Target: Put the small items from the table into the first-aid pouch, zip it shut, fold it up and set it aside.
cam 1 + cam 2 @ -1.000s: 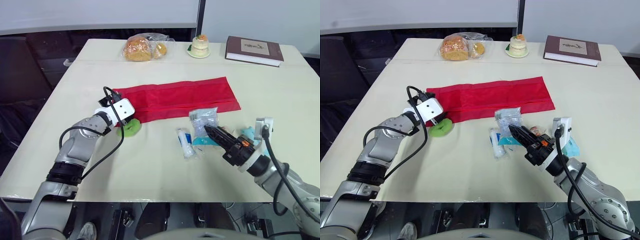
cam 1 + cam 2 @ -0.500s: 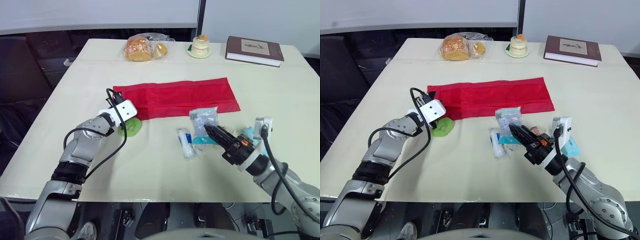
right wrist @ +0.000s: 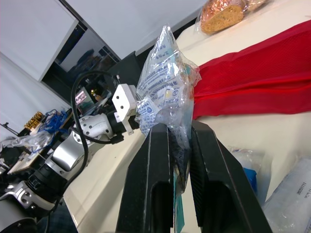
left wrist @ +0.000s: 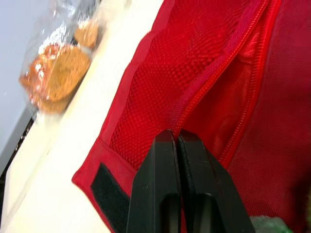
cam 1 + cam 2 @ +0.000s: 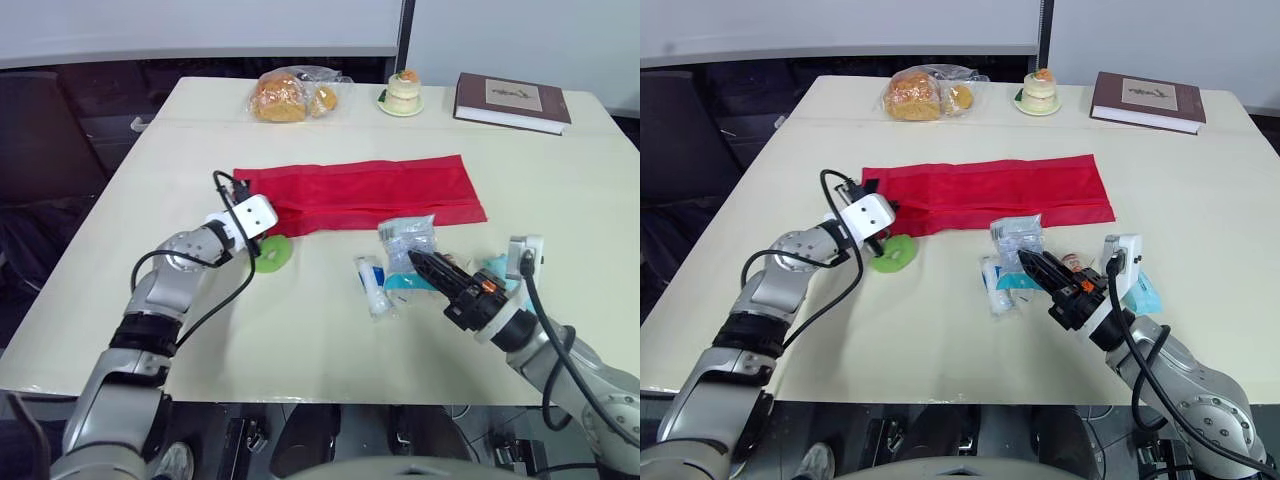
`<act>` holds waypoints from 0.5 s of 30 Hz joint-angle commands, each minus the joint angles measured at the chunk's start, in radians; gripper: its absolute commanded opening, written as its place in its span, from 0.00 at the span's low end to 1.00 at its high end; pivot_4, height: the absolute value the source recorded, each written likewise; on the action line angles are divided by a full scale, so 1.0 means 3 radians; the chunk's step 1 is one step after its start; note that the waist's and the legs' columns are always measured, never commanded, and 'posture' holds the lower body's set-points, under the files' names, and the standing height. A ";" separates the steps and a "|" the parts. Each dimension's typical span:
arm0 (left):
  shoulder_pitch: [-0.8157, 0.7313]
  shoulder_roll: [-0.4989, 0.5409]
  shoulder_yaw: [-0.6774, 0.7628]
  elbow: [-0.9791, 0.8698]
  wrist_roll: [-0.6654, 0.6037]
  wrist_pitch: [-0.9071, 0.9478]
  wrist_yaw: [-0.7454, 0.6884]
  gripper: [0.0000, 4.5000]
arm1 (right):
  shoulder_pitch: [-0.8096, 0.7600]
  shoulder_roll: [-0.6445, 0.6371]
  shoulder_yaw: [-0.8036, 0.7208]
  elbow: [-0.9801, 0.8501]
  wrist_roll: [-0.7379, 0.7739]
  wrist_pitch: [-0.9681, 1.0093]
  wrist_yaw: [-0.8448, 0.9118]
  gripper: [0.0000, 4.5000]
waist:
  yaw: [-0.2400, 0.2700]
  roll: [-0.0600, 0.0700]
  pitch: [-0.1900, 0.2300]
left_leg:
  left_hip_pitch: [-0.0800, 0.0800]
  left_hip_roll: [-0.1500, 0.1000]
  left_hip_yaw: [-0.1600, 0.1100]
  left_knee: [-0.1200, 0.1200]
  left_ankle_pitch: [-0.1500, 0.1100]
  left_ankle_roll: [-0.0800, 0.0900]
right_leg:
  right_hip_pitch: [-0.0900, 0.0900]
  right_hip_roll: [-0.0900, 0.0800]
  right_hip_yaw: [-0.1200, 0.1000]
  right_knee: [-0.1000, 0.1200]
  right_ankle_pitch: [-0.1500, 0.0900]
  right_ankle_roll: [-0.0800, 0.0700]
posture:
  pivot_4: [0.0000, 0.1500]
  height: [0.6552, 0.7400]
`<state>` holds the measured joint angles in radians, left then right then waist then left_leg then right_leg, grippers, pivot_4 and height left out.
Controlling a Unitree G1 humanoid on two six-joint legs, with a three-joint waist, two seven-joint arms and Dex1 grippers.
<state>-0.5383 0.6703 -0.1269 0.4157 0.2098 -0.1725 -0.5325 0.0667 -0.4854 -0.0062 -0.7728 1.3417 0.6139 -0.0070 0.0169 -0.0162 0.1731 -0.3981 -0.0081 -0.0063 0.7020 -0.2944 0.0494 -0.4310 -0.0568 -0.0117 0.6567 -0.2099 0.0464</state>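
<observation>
The red mesh first-aid pouch (image 5: 370,190) lies flat across the middle of the table. My left gripper (image 4: 175,138) is shut on the zipper edge at the pouch's left end (image 4: 204,77), right beside a green item (image 5: 271,253). To the right, my right gripper (image 3: 181,127) is shut on a clear packet with blue print (image 5: 407,237), held well above the table. A white roll (image 5: 371,286), a blue sachet (image 5: 403,283) and a teal packet (image 5: 495,268) lie near it on the tabletop.
Along the far edge of the table sit a bag of bread (image 5: 290,95), a small cake on a plate (image 5: 403,93) and a brown book (image 5: 512,101). Dark chairs stand beyond the left edge.
My left gripper has gone from open to shut at the pouch's left end and edged closer to it. The right gripper still holds the packet in the same place.
</observation>
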 commanded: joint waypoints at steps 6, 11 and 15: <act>-0.0571 -0.0658 -0.0508 0.0277 -0.0015 -0.0842 -0.0427 0.00 | -0.0308 -0.0044 0.0100 0.0312 0.0220 0.0317 -0.0168 0.01 | -0.0026 -0.0003 0.0000 | -0.0001 -0.0002 0.0004 0.0005 0.0000 0.0002 | 0.0000 0.0003 0.0004 0.0000 0.0000 0.0000 | 1.00 0.87; -0.0740 -0.0850 -0.0604 0.0484 -0.0037 -0.1009 -0.0557 0.00 | -0.0583 0.0104 0.0077 0.0628 0.0325 0.0385 -0.0495 0.01 | -0.0021 -0.0003 0.0000 | -0.0001 0.0000 0.0001 0.0004 0.0000 0.0001 | 0.0000 0.0008 0.0003 0.0005 0.0000 0.0000 | 1.00 0.87; -0.0750 -0.1006 -0.0478 0.0450 -0.0374 -0.0743 -0.0770 0.00 | -0.0750 0.0226 0.0025 0.0903 0.0459 0.0436 -0.0779 0.01 | -0.0020 -0.0003 0.0000 | -0.0002 -0.0001 0.0003 0.0004 0.0000 0.0001 | 0.0000 0.0008 0.0005 0.0004 0.0000 0.0000 | 1.00 0.87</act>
<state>-0.7460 0.3785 -0.3042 0.5820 0.1525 -0.4137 -0.7435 -0.1445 -0.4235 0.0234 -0.4993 1.4538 0.7403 -0.2184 0.0110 -0.0171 0.1731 -0.3987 -0.0084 -0.0056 0.7033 -0.2944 0.0498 -0.4310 -0.0545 -0.0103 0.6578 -0.2097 0.0465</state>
